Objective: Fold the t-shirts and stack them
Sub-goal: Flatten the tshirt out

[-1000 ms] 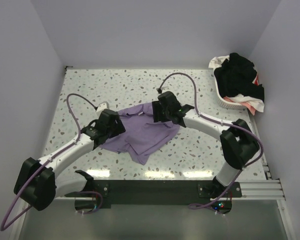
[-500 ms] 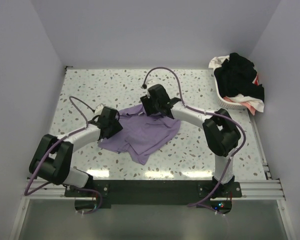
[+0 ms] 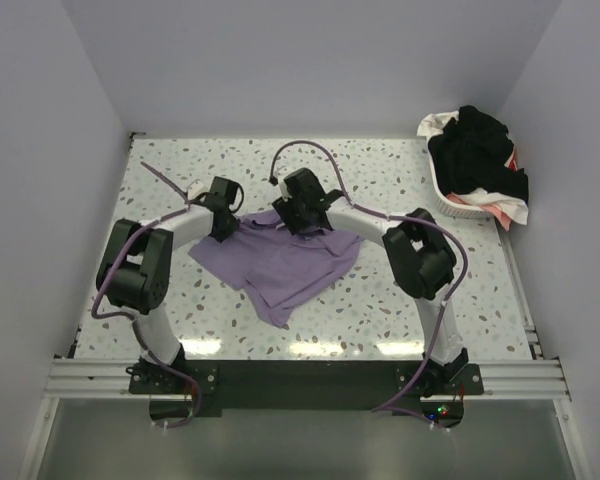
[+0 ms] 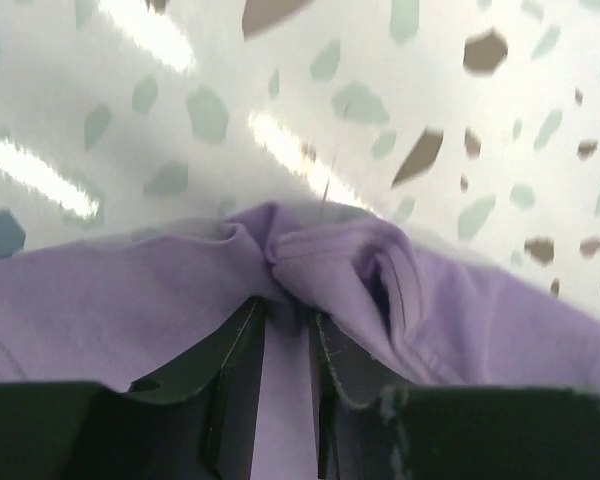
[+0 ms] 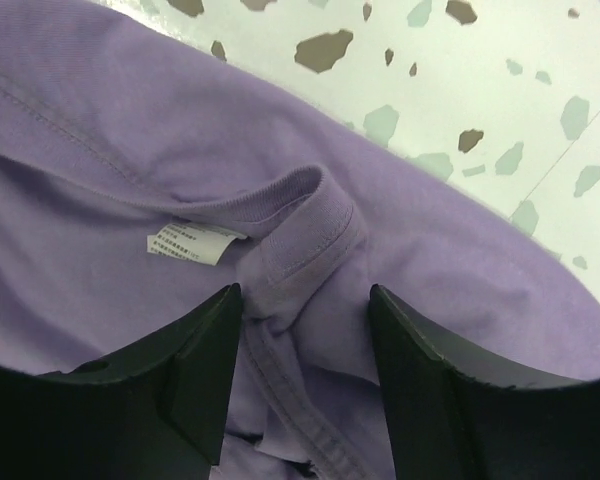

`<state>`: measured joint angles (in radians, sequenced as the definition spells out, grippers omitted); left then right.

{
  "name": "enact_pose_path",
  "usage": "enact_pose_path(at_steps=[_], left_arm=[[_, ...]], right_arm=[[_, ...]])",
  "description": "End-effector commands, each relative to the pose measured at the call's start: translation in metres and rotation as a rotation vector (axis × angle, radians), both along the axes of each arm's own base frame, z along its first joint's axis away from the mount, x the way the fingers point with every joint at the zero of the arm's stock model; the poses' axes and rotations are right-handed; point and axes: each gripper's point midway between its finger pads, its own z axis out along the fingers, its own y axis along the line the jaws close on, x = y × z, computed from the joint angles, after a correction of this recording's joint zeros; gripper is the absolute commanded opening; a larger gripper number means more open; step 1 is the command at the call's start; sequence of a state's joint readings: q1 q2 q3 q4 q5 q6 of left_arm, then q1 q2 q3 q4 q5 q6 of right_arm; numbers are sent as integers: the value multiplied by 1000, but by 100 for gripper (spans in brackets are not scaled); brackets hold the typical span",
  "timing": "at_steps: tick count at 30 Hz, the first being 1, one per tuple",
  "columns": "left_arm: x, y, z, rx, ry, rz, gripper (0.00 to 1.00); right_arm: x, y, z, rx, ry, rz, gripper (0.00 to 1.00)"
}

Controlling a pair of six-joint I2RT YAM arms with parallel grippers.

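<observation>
The lilac t-shirt (image 3: 285, 268) is lying crumpled in the middle of the speckled surface (image 3: 410, 300), spreading out as a rough, uneven patch with one corner pointing toward the near edge and its far edge running between the two arms; the cloth is plain, soft and matte, showing shallow creases and stitched seams; the left gripper (image 4: 285, 335) is sitting at the shirt's far left edge and is clenching a bunched fold of the purple cloth, its dark fingers (image 4: 238, 370) standing close together with a narrow strip of fabric caught between them and a puckered hem rising just ahead of the tips; the right gripper (image 5: 305, 340) is hovering over the ribbed collar (image 5: 315, 235) at the shirt's far middle edge, its jaws standing released and wide apart on either side of the neckband, gripping nothing; a small white label (image 5: 188, 243) is showing just inside the collar, printed with text too small to read; at the far right corner, well apart from the lilac shirt, a white basket (image 3: 452, 203) is holding a heap of other shirts, a black t-shirt (image 3: 477, 150) lying on top with white cloth (image 3: 435, 125) and pink-red cloth (image 3: 513, 160) poking out around it.
</observation>
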<state>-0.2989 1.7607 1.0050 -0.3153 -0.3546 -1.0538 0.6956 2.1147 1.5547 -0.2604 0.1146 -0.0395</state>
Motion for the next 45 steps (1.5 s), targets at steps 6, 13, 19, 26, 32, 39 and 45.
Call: enact_pose_path(at_steps=[6,13,19,26,32,39,45], left_arm=[[54,40,-17,153,95,54,25],[102,48,-2,164,41,1,25],[146,39,18,150,-40,-105,26],[182,27,33,145,-87,-210,25],[190,24,31,129,-99,-239,25],[191,21,24,106,-99,-258,25],[190,17,20,91,-96,-267,25]], right_arm=[[3,23,42,69,-50,75,64],[-1,28,30,7,-54,92,66],[15,19,18,-100,-63,49,47],[37,1,38,-154,-122,-18,21],[31,4,74,-51,-156,-2,51],[6,16,77,-45,-159,108,54],[-5,24,47,-125,-96,172,53]])
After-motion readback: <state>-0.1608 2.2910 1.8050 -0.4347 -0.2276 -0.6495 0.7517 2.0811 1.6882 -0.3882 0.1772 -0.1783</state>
